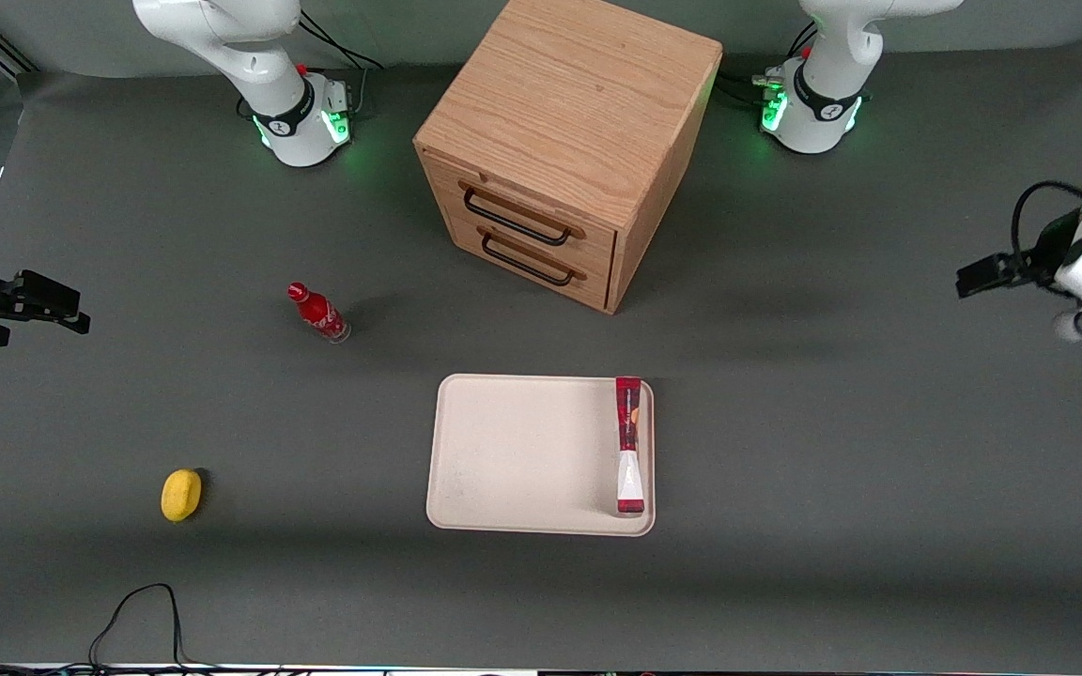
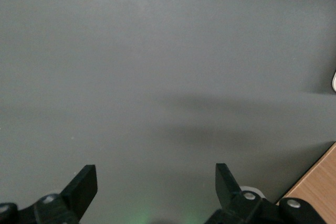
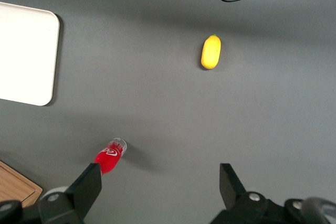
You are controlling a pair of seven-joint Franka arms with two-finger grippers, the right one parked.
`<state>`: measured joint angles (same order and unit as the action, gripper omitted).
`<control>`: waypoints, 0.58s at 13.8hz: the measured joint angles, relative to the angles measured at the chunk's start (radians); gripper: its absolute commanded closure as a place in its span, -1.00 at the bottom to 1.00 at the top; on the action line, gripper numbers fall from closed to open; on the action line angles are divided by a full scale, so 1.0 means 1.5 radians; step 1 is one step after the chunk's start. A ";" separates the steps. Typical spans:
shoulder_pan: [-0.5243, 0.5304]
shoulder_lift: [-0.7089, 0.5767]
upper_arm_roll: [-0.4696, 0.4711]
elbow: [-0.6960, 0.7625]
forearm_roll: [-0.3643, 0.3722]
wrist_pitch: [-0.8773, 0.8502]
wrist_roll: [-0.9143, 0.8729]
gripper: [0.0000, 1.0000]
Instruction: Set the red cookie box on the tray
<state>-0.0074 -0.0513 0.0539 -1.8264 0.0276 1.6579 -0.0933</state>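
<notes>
The red cookie box (image 1: 629, 443) stands on a narrow side on the cream tray (image 1: 513, 460), along the tray's rim toward the working arm's end. Its white end points toward the front camera. My left gripper (image 1: 971, 279) hangs above bare table far out at the working arm's end, well away from tray and box. In the left wrist view the gripper (image 2: 156, 182) is open, its dark fingers (image 2: 84, 184) wide apart over grey table with nothing between them. A sliver of the tray's rim (image 2: 334, 81) shows at that view's edge.
A wooden two-drawer cabinet (image 1: 564, 141) stands farther from the front camera than the tray; its corner (image 2: 320, 184) shows in the left wrist view. A small red bottle (image 1: 317, 313) and a yellow object (image 1: 180, 494) lie toward the parked arm's end. A black cable (image 1: 142, 610) loops near the front edge.
</notes>
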 measured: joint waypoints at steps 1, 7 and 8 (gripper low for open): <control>0.000 -0.019 0.001 -0.015 0.001 0.000 -0.002 -1.00; 0.036 -0.027 -0.074 0.006 0.003 -0.037 -0.028 -1.00; 0.029 -0.026 -0.062 0.010 0.003 -0.038 -0.028 -1.00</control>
<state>0.0357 -0.0909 -0.0396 -1.8109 0.0325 1.6008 -0.1352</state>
